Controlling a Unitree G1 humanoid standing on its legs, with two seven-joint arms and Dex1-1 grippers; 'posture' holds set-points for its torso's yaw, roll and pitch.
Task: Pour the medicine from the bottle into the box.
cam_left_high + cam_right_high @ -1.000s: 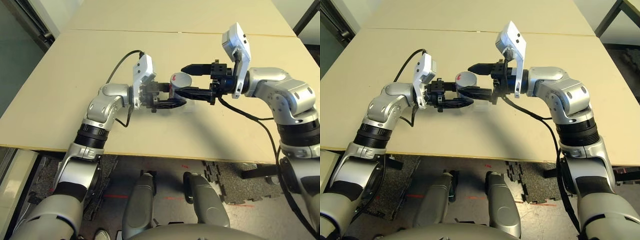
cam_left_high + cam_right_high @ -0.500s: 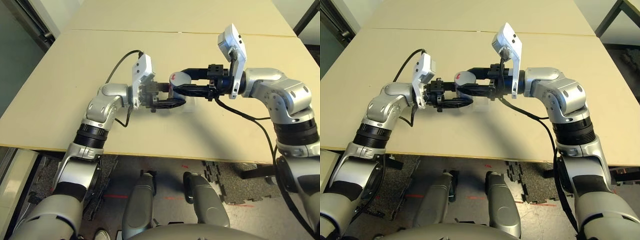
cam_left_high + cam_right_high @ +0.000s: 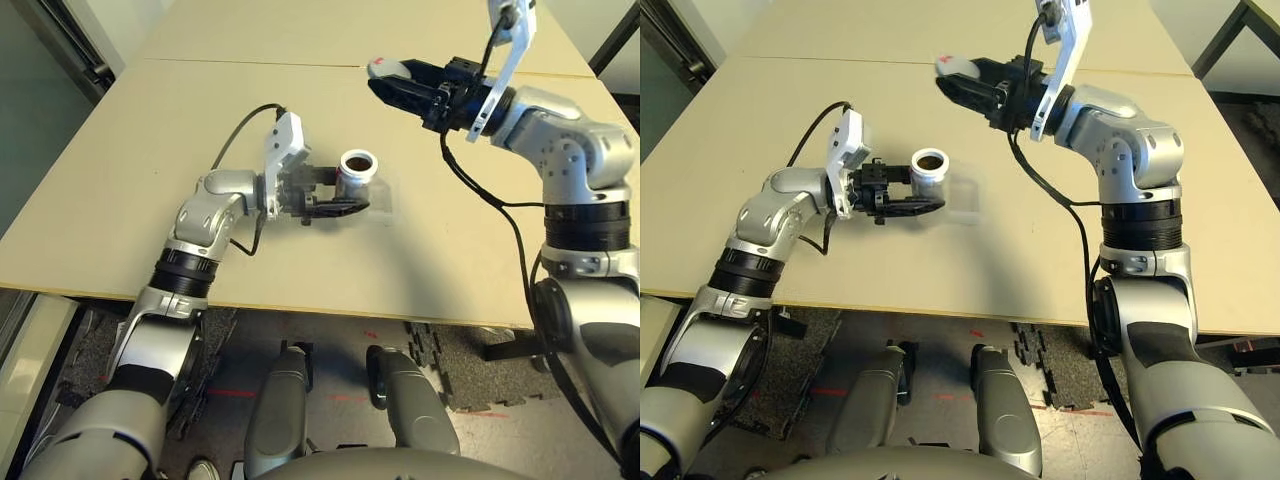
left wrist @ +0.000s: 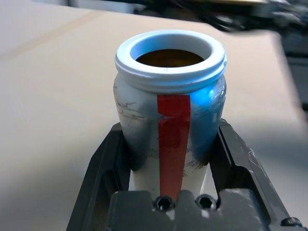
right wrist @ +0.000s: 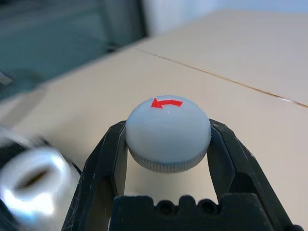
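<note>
My left gripper (image 3: 343, 196) is shut on the bottle (image 3: 354, 176), holding it upright just above the table. The bottle (image 4: 169, 115) is silver-grey with a red vertical stripe, and its white-rimmed mouth is uncovered. Dark brown medicine (image 4: 168, 58) shows inside the mouth. The clear box (image 3: 378, 203) lies flat on the table right beside the bottle, faint against the wood. My right gripper (image 3: 386, 82) is raised high toward the back right, well away from the bottle. It is shut on the round grey cap (image 5: 168, 129), which bears a red arrow.
The beige table (image 3: 120, 190) has a seam running across its far part (image 3: 250, 63). A black cable (image 3: 240, 130) loops from the left wrist over the tabletop. The table's front edge (image 3: 330, 315) lies close below the arms.
My right gripper closed on the cap, took it off the bottle and carried it up and away to the back right. The bottle's mouth now stands uncovered; the left arm barely moved.
</note>
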